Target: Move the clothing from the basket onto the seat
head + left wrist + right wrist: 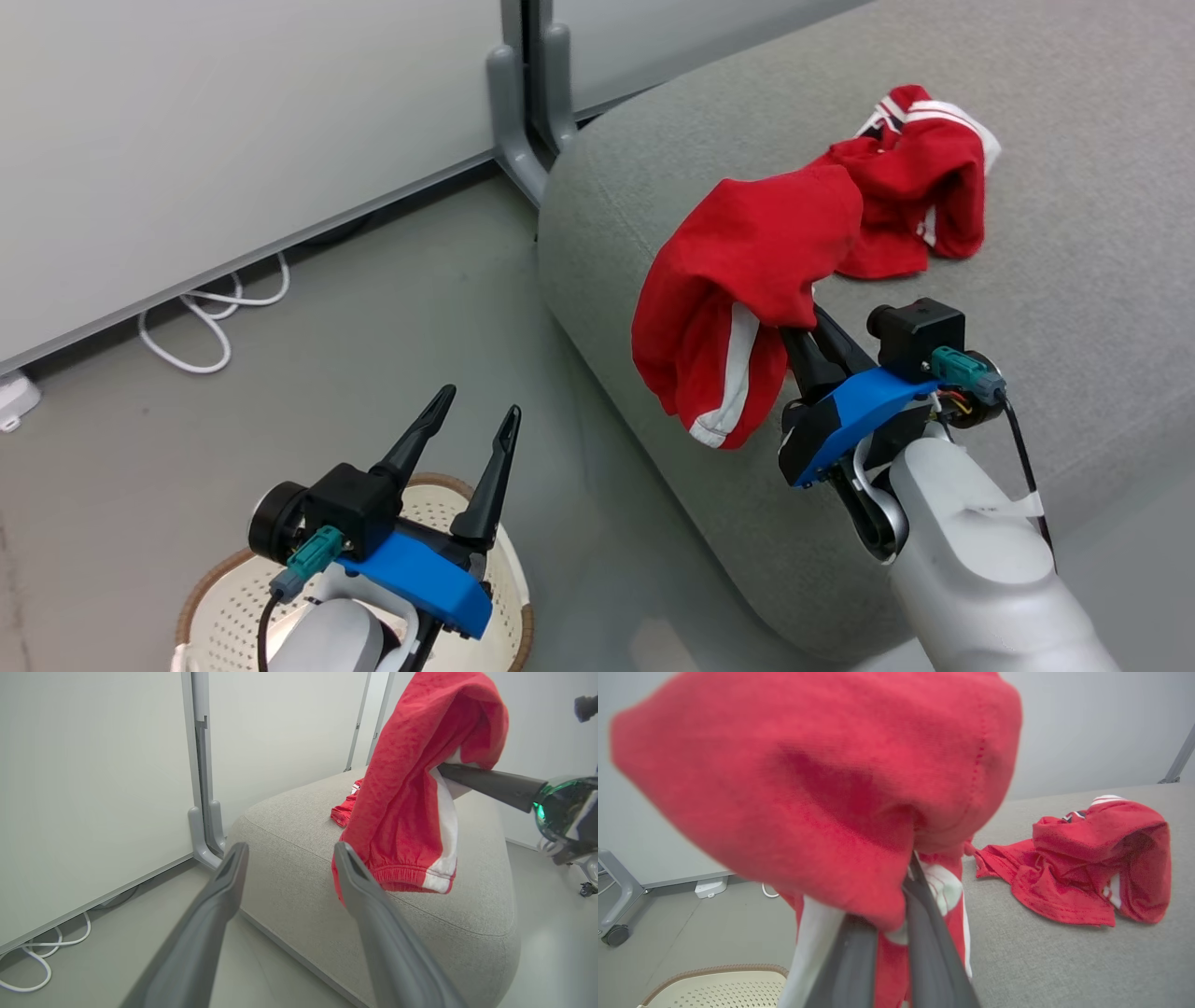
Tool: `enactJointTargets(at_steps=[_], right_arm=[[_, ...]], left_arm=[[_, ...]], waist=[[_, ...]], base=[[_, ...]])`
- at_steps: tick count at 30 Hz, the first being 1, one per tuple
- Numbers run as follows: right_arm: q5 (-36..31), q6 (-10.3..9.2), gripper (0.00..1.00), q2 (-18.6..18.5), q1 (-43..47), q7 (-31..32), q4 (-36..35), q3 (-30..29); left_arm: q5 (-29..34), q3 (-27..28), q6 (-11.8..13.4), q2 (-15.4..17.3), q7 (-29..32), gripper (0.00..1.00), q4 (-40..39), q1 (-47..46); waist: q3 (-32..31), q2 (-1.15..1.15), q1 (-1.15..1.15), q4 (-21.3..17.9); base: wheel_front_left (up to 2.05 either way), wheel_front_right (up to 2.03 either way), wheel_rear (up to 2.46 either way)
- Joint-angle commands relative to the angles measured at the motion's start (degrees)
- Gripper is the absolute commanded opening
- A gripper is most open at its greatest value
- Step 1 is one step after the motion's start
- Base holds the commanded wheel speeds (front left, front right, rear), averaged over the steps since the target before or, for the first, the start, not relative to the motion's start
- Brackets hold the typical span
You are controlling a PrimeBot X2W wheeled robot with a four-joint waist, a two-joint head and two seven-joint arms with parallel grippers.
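Hanging from the right hand (805,327), one red garment (738,271) drooped over the near left edge of the seat (653,187), with a white side stripe and white cuff at its lowest fold. The dark fingers (822,355) were clamped together on the cloth and their tips were buried in the bunched fabric. In the right wrist view the garment (808,788) draped over both fingers. From the left wrist view its gathered hem (402,812) hung just above the grey cushion (299,826); contact could not be judged.

The second garment (920,187) lay crumpled on the seat, farther right of the held one and close behind it, with white stripes showing at its far end. The right wrist view showed it (1087,868) resting flat on the upholstery (1064,961), one fold standing open.

The basket (201,583) sat on the floor (373,308) at the near left, well apart from the seat, with the perforated cream wall and brown rim visible. The left hand (479,401) hovered above the basket, fingers apart and holding nothing, pointing toward the far wall. Its spread fingers (224,891) framed the seat's corner in the left wrist view.

A white cable (210,322) looped along the base of the pale wall panel (233,121) at the far left. A grey post foot (523,121) stood beside the seat's far left corner.
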Motion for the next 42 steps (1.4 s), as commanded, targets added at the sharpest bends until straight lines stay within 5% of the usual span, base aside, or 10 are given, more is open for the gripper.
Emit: enactJointTargets(at_steps=[1, 10, 22, 28, 42], right_arm=[[-0.14, 0.01, 0.0, 0.02, 0.1, -0.36, -0.41, -0.15], [0.62, 0.01, 0.0, 0.02, 1.18, -0.43, -1.24, -0.87], [-0.44, 0.01, 0.0, 0.0, -2.7, 1.1, -0.78, -4.93], [-1.47, 0.01, 0.0, -2.28, -12.79, 4.83, 0.87, -14.03], [-4.74, 0.02, 0.0, -16.21, -31.72, 6.68, -0.24, -37.9]], left_arm=[[-0.09, -0.12, -0.14, 0.47, -0.26, 1.0, 0.07, -1.44], [-0.44, -0.73, -0.14, 1.13, -0.26, 1.0, 0.61, -2.45], [0.09, -2.04, -0.14, 2.04, -0.26, 1.0, -0.03, -3.79], [0.7, -3.82, -0.14, 3.27, -0.26, 1.0, -1.14, -6.62], [2.96, -8.58, -0.15, 7.78, -0.22, 1.0, -6.0, -18.03]], waist=[[1.66, 0.0, 0.0, -3.18], [2.93, 0.0, 0.0, -7.0], [5.52, 0.0, 0.0, -5.84], [10.8, 0.0, 0.0, -3.23], [28.28, 0.0, 0.0, 6.41]], base=[[0.0, 0.0, 0.0], [0.0, 0.0, 0.0], [0.0, 0.0, 0.0], [0.0, 0.0, 0.0], [0.0, 0.0, 0.0]])
